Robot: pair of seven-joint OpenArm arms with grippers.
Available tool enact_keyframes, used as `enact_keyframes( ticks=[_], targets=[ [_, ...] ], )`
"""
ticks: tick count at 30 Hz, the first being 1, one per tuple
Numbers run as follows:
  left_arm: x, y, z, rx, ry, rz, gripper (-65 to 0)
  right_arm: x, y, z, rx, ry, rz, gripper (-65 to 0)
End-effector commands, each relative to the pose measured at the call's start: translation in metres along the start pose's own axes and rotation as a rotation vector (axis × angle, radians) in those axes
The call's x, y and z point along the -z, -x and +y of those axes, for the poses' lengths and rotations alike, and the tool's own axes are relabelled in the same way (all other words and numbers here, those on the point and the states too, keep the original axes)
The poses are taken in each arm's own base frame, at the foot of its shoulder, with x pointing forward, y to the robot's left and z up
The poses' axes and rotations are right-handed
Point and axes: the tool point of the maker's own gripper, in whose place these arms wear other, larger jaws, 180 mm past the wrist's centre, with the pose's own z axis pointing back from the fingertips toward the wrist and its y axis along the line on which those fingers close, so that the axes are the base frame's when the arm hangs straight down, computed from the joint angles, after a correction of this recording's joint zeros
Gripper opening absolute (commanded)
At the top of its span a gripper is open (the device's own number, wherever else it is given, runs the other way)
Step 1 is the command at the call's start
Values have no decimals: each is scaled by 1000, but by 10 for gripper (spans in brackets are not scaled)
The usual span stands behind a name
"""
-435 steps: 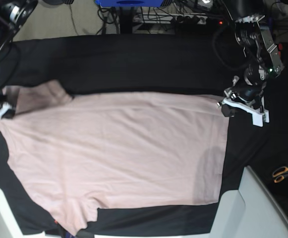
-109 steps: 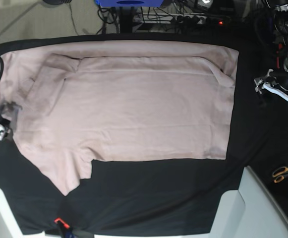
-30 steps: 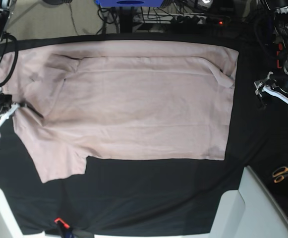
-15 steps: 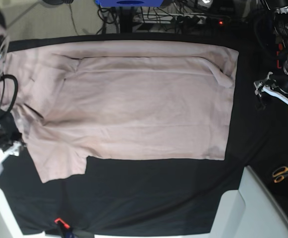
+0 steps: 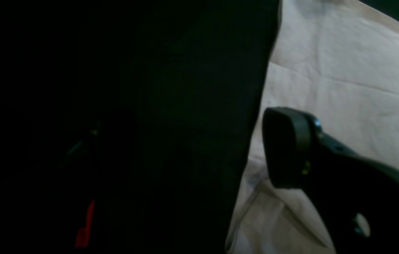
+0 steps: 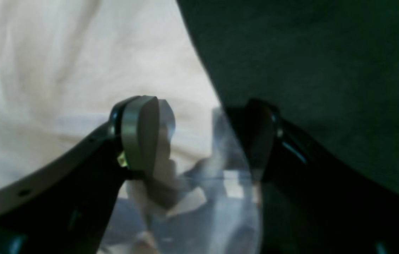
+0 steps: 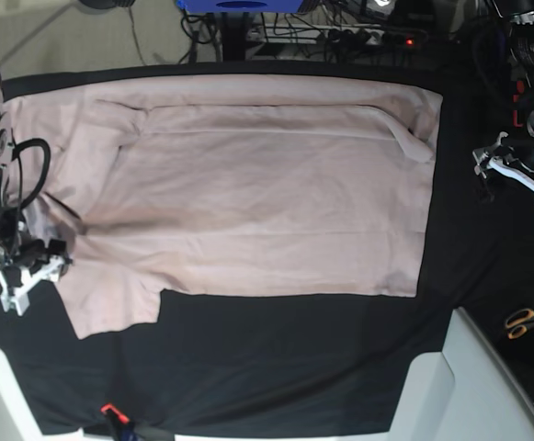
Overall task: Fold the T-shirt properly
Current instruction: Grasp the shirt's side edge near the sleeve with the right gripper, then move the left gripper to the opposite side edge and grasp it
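The right gripper [image 6: 203, 137] is being held wide over an edge of the T-shirt [image 7: 276, 193], one fingertip [image 6: 139, 134] being set above the cloth and the other above the dark tablecloth [image 7: 276, 367] just beyond it. Nothing is being gripped between them; whether the fabric is being touched cannot be told. The left gripper [image 5: 196, 151] is also being kept wide and empty, one fingertip being seen against the shirt in its wrist view and the other against black. In the base view it is being held beside the shirt, apart from it.

The T-shirt is being spread broadly across the tablecloth, in the middle and toward the right arm's side. Its far edge is being turned over in a long band, and loose folds are being formed near the right gripper. A narrower part is being stretched toward the near side.

Outward from there, orange-handled scissors [image 7: 522, 323] are being seen at the left arm's side, and a red-and-black object [image 7: 118, 420] is being partly shown at the near edge.
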Motion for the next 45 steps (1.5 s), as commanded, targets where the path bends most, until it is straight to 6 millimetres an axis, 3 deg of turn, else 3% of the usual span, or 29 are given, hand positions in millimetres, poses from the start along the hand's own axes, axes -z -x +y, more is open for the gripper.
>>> enact_keyframes(
  ticks=[1,4,6,11,18,26,30,32,36,39,42,45],
  targets=[
    [-3,-17,3,19,0,-47,-109,-6,-28,-7,-2,10,-60,-285],
    [-3,-16,6,44,-24,-38,-109,-6,-28,-6,-2,8,-60,-290],
    [-2,-13,10,72,-49,-24,-109,-5,-28,-3,-2,3,-61,-342],
    [1,-19,12,88,-68,-28,-109,-5,-40,5,-14,-4,-91,-650],
    [25,-31,15,24,-60,-30,-110,-10,-59,8,-36,-4,-137,-650],
    [105,-74,-26,63,51,81,-107,-10,-59,8,-39,-6,-139,-650],
    [139,-82,-37,-21,74,154,-102,-10,-58,8,-39,-8,-137,-650],
    [155,-85,-53,-37,94,158,-100,-10,-58,8,-39,-8,-137,-650],
    [177,-77,-82,-45,111,196,-100,-10,-58,8,-39,-8,-137,-650],
    [184,-60,-102,-52,127,235,-100,-10,-58,8,-39,-8,-137,-650],
    [186,-49,-112,-64,140,253,-104,-10,-51,4,-39,-1,-125,-650],
    [185,-32,-109,-64,133,278,-109,-10,-48,3,-39,-1,-119,-650]
  ],
)
